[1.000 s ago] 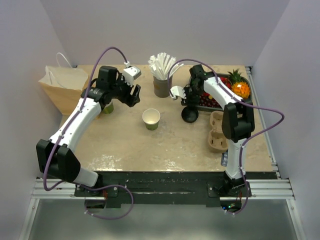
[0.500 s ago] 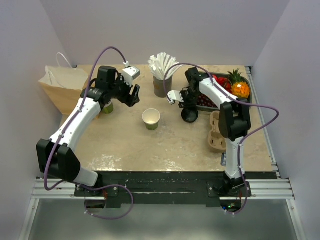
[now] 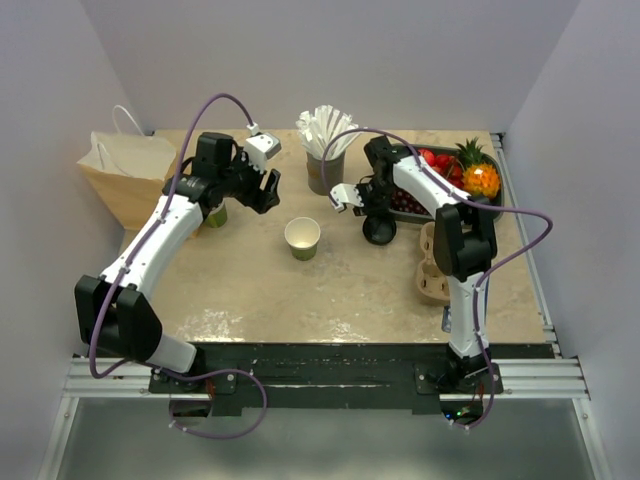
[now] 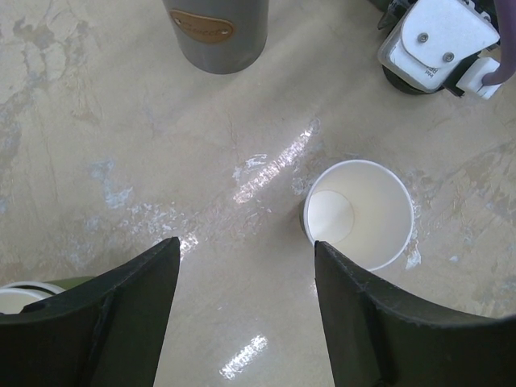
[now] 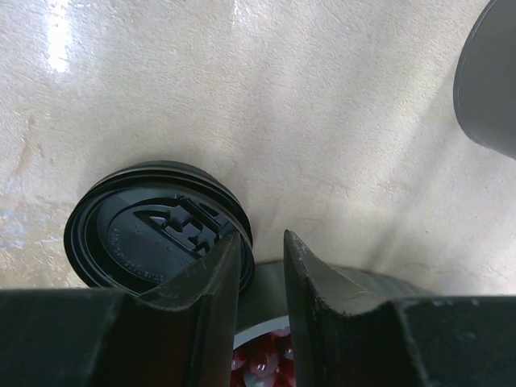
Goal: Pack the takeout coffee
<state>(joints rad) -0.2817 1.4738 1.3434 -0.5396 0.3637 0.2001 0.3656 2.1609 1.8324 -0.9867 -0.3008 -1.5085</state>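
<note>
Nearest you, on the right of the mottled beige tabletop [image 3: 300,300], sits a moulded brown pulp cup carrier [image 3: 434,265]. Further in, at mid-table, the takeout coffee cup [image 3: 302,238] stands upright. It is small, tapered green paper with a cream band, uncovered, its smooth white inside showing. Its round black plastic lid [image 5: 157,230], ridged and glossy, lies flat on the tabletop to the cup's right, apart from it. Your right jaws hang just over that lid's rim, parted only narrowly and holding nothing. Your left jaws, farther back and left of the cup, are spread wide with only tabletop between them. Behind stand a smooth grey cup of white straws [image 3: 324,165], a kraft paper bag [image 3: 125,175] far left, and a dark fruit tray [image 3: 455,185] far right.
</note>
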